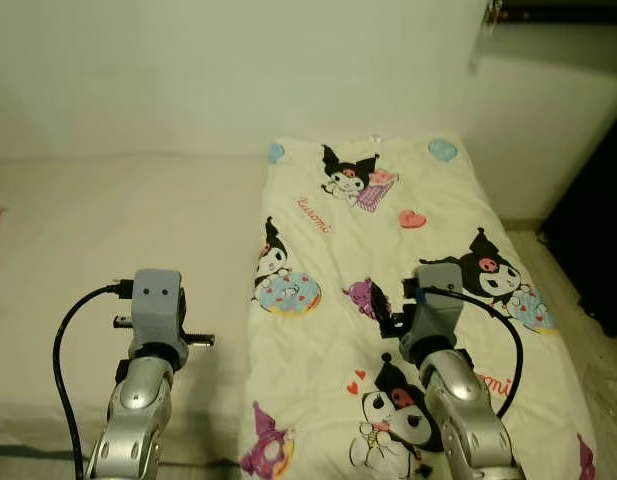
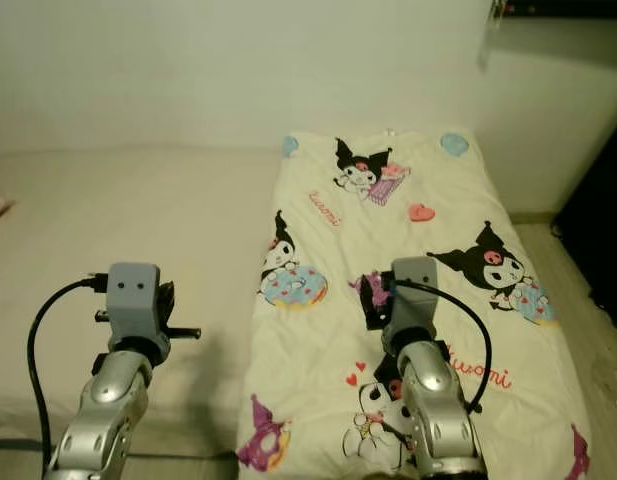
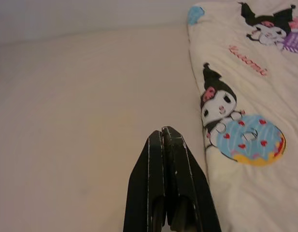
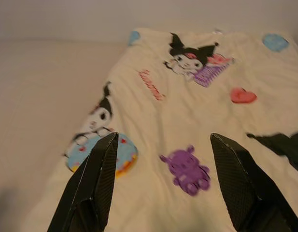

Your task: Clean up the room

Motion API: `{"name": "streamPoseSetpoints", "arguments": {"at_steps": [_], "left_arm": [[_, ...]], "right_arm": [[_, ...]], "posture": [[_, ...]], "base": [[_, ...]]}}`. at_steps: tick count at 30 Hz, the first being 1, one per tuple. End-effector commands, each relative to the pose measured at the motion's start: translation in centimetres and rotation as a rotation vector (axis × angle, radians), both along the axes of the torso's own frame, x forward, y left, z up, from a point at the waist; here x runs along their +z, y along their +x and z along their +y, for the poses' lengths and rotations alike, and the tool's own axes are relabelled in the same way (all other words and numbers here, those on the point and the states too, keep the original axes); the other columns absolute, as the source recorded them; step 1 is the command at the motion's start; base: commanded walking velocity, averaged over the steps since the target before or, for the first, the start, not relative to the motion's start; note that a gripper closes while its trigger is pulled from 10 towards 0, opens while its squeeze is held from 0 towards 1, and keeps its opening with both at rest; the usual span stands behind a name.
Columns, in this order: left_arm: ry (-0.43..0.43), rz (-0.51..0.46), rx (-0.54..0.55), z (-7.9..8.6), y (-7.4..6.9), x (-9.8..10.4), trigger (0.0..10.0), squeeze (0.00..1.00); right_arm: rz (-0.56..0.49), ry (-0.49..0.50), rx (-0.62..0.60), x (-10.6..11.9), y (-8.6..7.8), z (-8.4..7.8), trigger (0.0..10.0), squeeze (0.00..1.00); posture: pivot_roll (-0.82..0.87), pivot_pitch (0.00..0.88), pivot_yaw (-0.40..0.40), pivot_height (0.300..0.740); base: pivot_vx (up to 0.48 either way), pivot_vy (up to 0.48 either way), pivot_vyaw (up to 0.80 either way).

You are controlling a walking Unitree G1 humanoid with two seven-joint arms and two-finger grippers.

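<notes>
Bed (image 1: 108, 250) ran along the back wall (image 1: 238, 70), bare cream sheet on its left part; cartoon-print blanket (image 1: 388, 300) lay spread flat over the bed's right part, its left edge running down the middle of the mattress, top edge up against the wall, right edge at the bed's right side; prints incl. black-eared characters, a donut (image 1: 288, 293), a red heart (image 1: 412, 218), a small purple figure (image 4: 186, 171). Left gripper (image 3: 163, 140) hovered over the bare sheet, just beside the blanket's left edge; fingers pressed together, nothing held. Right gripper (image 4: 163, 159) hovered above the blanket's middle, near the purple figure; fingers spread wide apart, nothing between them; not touching the fabric as far as could be told. Dark furniture (image 1: 598, 230) stood past the bed's right side; strip of floor (image 1: 578, 310) btw them.
</notes>
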State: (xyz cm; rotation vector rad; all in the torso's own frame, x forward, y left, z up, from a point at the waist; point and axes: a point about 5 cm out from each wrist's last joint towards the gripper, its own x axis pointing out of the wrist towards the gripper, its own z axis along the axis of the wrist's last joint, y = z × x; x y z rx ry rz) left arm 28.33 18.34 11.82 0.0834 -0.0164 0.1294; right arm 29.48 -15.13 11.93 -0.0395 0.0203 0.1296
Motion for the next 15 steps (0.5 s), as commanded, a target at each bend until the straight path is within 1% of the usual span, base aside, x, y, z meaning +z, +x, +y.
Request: {"name": "streamPoseSetpoints", "arguments": {"at_steps": [1,4,10,15], "left_arm": [[0.004,0.020,0.027,0.5,-0.4,-0.6,10.0,0.00],[0.008,0.025,0.027,0.6,-0.4,-0.7,10.0,0.00],[0.018,0.025,0.015,0.7,-0.3,-0.8,10.0,0.00],[0.040,0.031,-0.016,1.0,-0.3,-0.9,10.0,0.00]], "right_arm": [[0.022,0.000,0.006,-0.7,-0.2,0.2,10.0,0.00],[0.038,0.017,0.007,-0.9,-0.3,0.4,10.0,0.00],[0.046,0.016,0.018,-1.1,-0.2,0.8,10.0,0.00],[0.073,0.020,0.043,-1.7,-0.3,1.4,10.0,0.00]], "posture": [[-0.08,0.101,0.030,0.724],[-0.08,0.099,0.030,0.739],[-0.08,0.096,0.031,0.740],[-0.07,0.096,0.033,0.740]], "base": [[0.000,0.000,0.00],[0.000,0.000,0.00],[0.000,0.000,0.00],[0.000,0.000,0.00]]}}
